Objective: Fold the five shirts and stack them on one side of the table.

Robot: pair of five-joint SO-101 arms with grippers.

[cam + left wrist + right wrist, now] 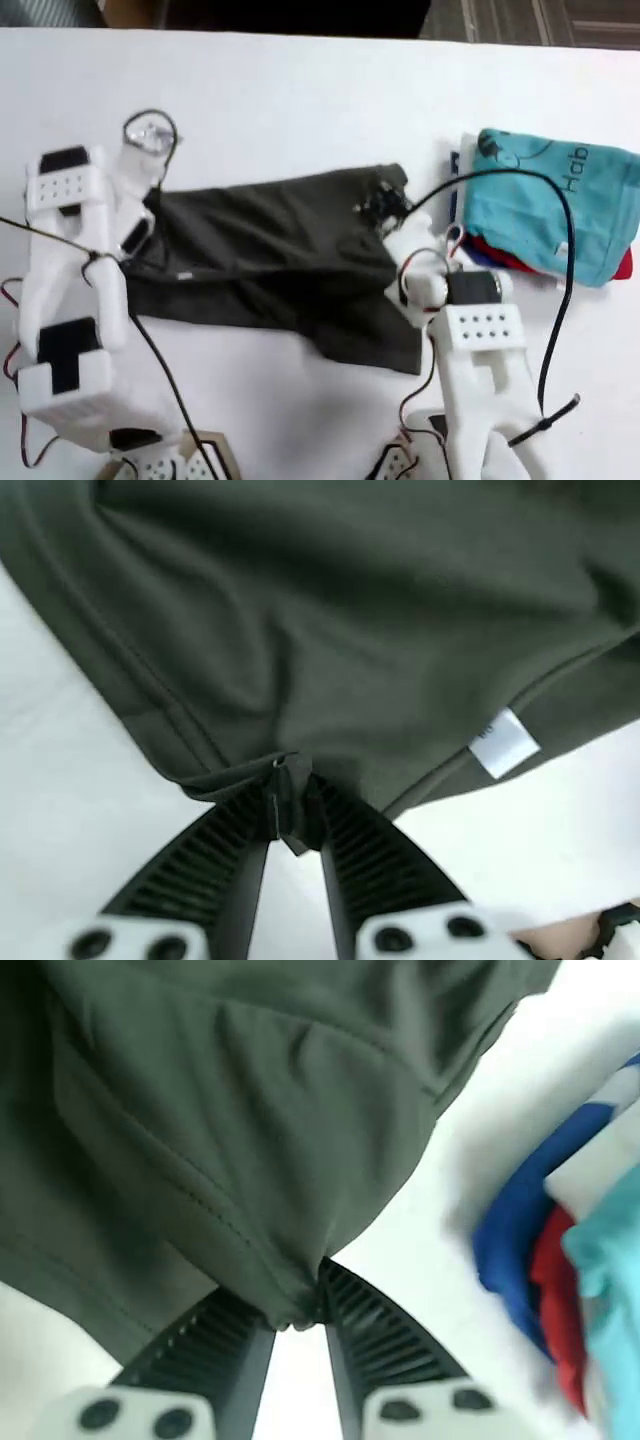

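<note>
Left gripper (297, 820) and right gripper (300, 1312) each pinch an edge of the dark shirt (270, 250), spread mid-table beside the folded stack (550, 200); a fold looks in hand, and next both pinched edges likely need carrying across together, evenly.

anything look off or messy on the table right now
The dark shirt lies bunched and crooked, pinched at opposite edges by the left gripper and right gripper. The teal shirt tops its stack askew, red and blue layers poking out.
</note>
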